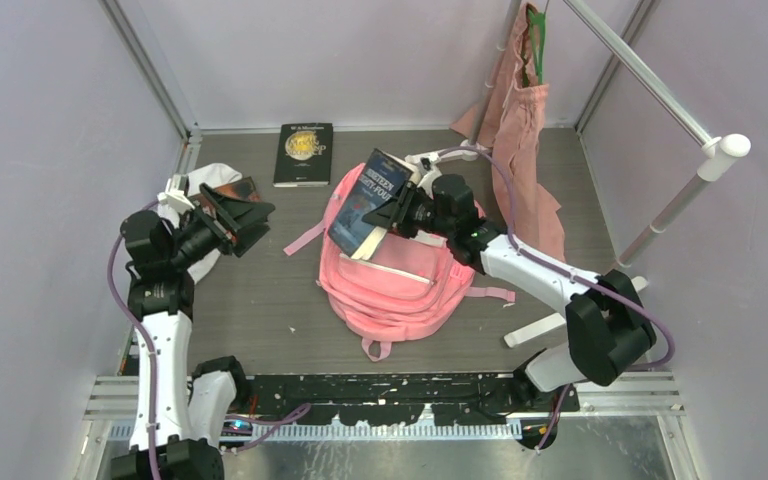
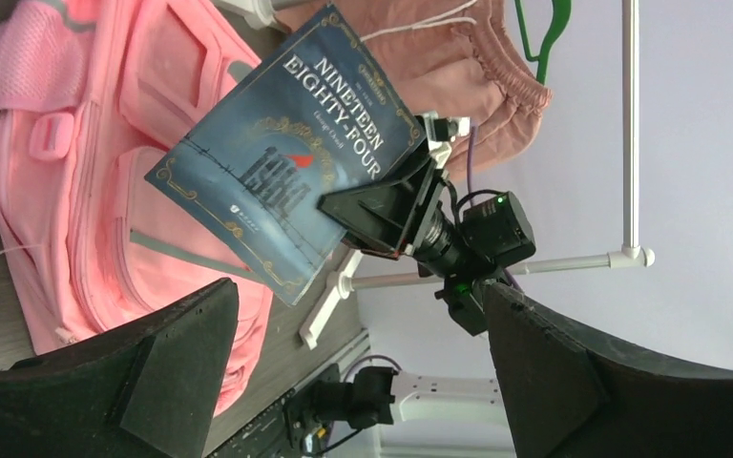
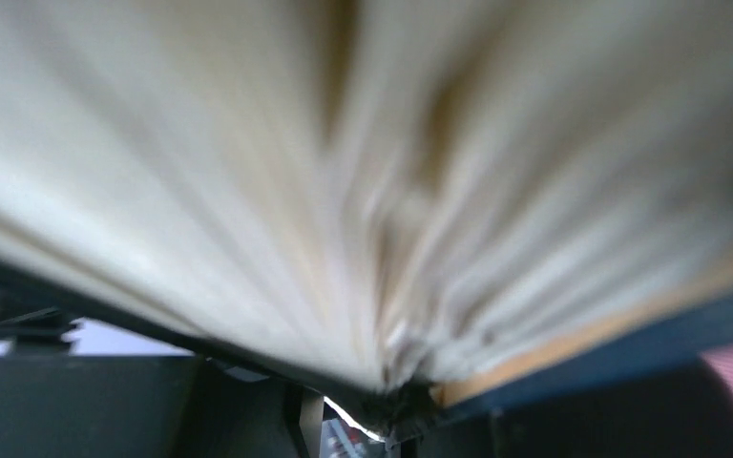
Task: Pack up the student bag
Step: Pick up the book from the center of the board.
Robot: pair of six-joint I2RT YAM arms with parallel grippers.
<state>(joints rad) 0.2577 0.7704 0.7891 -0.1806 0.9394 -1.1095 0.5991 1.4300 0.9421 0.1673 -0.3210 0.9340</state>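
Book (image 3: 344, 191) pages fill my right wrist view; right gripper (image 1: 387, 214) clamped on that book above the student bag (image 1: 400, 295). Left gripper (image 1: 248, 225) wide apart, empty.

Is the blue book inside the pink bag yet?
Out. The right tool holds the book tilted in the air above the bag.

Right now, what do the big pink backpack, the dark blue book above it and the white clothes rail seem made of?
Big pink backpack: matte woven fabric, likely synthetic; it sags, with stitched seams and a mesh pocket. Dark blue book: paper pages, thin card cover with slight sheen. White clothes rail: smooth tube, painted metal or plastic; unclear which.
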